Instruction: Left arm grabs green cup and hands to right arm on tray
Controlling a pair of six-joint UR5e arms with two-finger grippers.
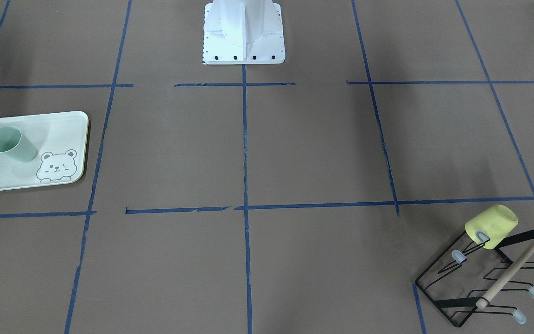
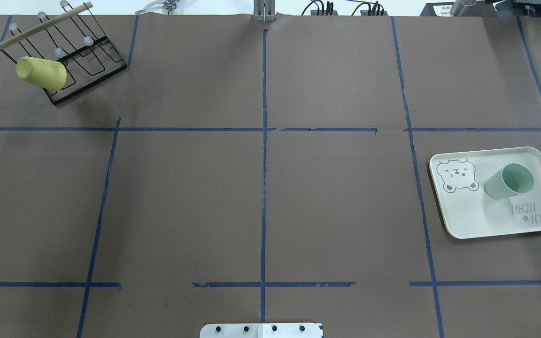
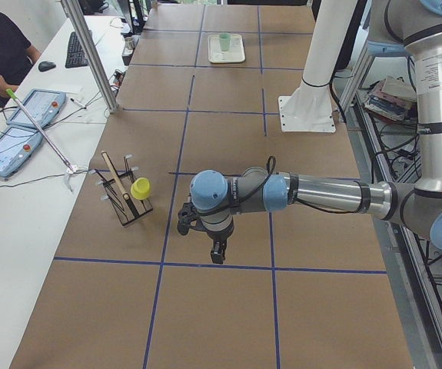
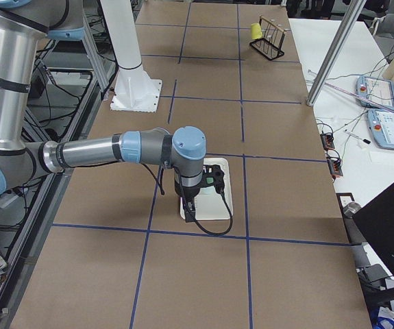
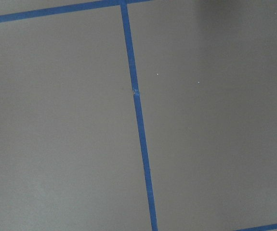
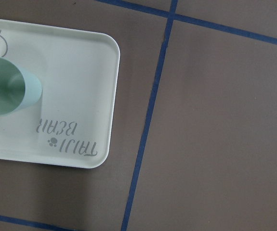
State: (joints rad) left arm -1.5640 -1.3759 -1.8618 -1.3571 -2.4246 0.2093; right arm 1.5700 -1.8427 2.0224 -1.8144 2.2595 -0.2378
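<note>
The green cup (image 2: 509,181) is seen standing upright on the tray (image 2: 477,220), beside the bear drawing (image 2: 458,174), near the right edge of the table (image 2: 181,202). The left gripper (image 3: 217,254) is held above bare table towards the left end. The right gripper (image 4: 187,210) is held, seemingly, over the tray's edge. Both grippers are open.
</note>
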